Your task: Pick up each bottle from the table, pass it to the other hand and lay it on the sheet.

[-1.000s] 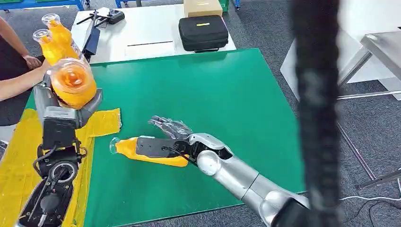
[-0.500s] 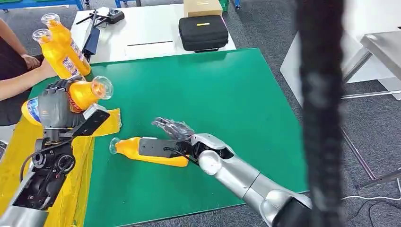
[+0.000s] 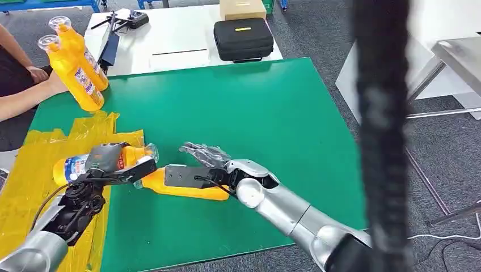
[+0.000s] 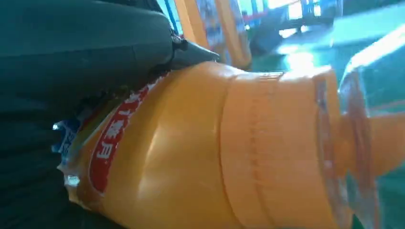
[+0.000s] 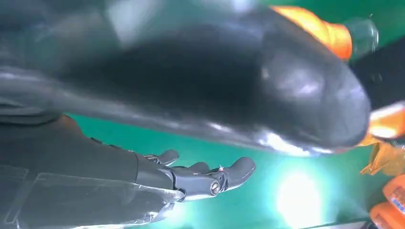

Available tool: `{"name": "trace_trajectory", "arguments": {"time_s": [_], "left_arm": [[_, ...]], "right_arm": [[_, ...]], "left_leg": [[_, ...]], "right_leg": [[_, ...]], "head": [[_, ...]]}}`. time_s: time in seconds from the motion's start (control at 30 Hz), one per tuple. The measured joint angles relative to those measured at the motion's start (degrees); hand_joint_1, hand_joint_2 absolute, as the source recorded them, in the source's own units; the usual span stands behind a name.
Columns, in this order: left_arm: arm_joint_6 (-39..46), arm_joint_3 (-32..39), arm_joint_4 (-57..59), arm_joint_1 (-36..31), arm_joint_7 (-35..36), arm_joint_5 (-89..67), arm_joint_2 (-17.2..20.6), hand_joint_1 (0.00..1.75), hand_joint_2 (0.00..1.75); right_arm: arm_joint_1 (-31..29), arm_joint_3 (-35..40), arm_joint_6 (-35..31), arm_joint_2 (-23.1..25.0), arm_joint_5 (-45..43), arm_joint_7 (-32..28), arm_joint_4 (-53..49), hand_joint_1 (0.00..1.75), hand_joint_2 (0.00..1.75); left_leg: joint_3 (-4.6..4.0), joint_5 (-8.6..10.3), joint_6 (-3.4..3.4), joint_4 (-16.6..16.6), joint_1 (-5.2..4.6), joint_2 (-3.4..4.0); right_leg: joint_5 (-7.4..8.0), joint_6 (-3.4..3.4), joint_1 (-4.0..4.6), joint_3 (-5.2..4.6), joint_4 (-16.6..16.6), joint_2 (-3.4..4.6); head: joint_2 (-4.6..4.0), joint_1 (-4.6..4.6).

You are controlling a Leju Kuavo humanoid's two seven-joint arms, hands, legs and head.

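The left hand (image 3: 108,161) grips an orange plastic bottle with a clear cap (image 3: 133,156) low over the crinkled yellow sheet (image 3: 34,187); lower it flat before letting go. The right hand (image 3: 198,170) hovers above a second orange bottle (image 3: 153,180) on the green worktop (image 3: 255,113), apparently unclenched. A person's hand (image 3: 42,76) steadies two upright bottles (image 3: 76,68).

bottle in left hand (image 3: 72,165): glossy orange plastic, clear cap
sheet (image 3: 22,187): crinkled shiny yellow film
table cover (image 3: 249,113): matt green
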Motion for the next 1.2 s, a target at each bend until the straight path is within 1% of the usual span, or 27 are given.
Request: {"name": "trace_trajectory", "arguments": {"time_s": [0.03,0.07,0.27,0.53,0.8,0.83,0.93,1.0,1.1,1.2], "left_arm": [[-1.92,-0.44,1.22,-0.46,0.00,0.17,-0.22,0.23,1.75],[-3.42,-0.99,2.39,-1.05,0.00,0.33,-0.37,0.00,0.00],[-9.45,-2.43,7.64,-4.58,0.00,2.78,-1.25,0.00,0.00],[-9.58,-2.47,9.95,-5.40,0.20,5.60,-1.86,0.00,0.00],[-7.27,-0.99,10.21,-5.04,-0.37,10.42,-1.88,0.00,0.00],[-6.76,-0.52,10.21,-4.93,-0.48,11.24,-1.88,0.00,0.00],[-5.63,1.19,9.84,-4.55,-0.72,15.11,-1.88,0.00,0.00],[-5.58,3.44,8.37,-3.71,-1.73,20.52,-1.88,0.00,0.00],[-6.26,8.16,2.77,-1.02,-2.32,31.36,-1.84,0.00,0.00],[-6.13,12.31,-6.15,3.04,-1.68,41.25,-1.55,0.00,0.00]], "right_arm": [[-0.01,0.02,0.00,0.00,-0.04,0.00,0.11,0.00,0.00],[-0.02,0.07,0.00,0.00,-0.11,0.00,0.20,0.00,0.00],[-0.06,0.26,0.00,0.02,-0.24,0.00,0.90,0.00,0.00],[-0.06,0.44,1.34,0.02,0.48,0.02,1.77,0.00,0.00],[0.03,0.98,2.84,0.02,1.16,0.02,2.97,0.00,0.00],[0.08,1.05,2.95,0.02,1.38,0.07,2.97,0.00,1.75],[0.56,1.29,3.43,0.02,1.92,0.52,3.08,0.00,1.75],[1.21,1.44,3.50,0.02,2.34,1.16,3.21,0.00,1.75],[2.18,1.53,3.34,0.00,3.61,1.81,3.63,0.00,1.75],[3.05,1.53,3.04,-0.02,5.66,2.12,4.24,0.00,1.75]], "left_leg": [[-0.01,0.00,0.00,0.00,0.00,-0.03],[-0.01,0.00,0.00,0.00,0.00,-0.08],[0.07,0.00,0.00,-0.01,-0.01,-0.09],[0.15,0.08,-0.06,-0.01,0.00,-0.10],[0.19,0.09,-0.07,-0.02,0.00,-0.10],[0.19,0.09,-0.07,-0.01,0.00,-0.10],[0.20,0.09,-0.07,-0.02,0.00,-0.07],[0.21,0.09,-0.07,-0.01,0.00,-0.07],[0.21,0.08,-0.07,-0.02,0.00,-0.08],[0.19,0.08,-0.07,-0.02,0.00,-0.07]], "right_leg": [[0.00,0.00,0.00,0.00,0.00,0.00],[0.00,0.00,-0.01,0.02,0.00,-0.02],[0.00,0.00,-0.02,0.11,-0.01,-0.02],[0.02,0.02,-0.01,0.19,0.00,-0.02],[0.02,0.01,-0.01,0.21,0.04,-0.02],[0.02,0.01,-0.01,0.21,0.04,-0.02],[0.02,0.01,-0.01,0.21,0.05,-0.02],[0.02,0.01,-0.01,0.21,0.05,-0.02],[0.02,0.01,-0.01,0.21,0.05,-0.02],[0.01,0.01,-0.01,0.18,0.05,-0.01]], "head": [[0.00,0.04],[0.00,0.02],[0.00,0.00],[0.00,0.00],[0.00,0.00],[0.00,0.00],[0.00,0.00],[0.00,0.00],[0.00,0.02],[0.00,0.02]]}}
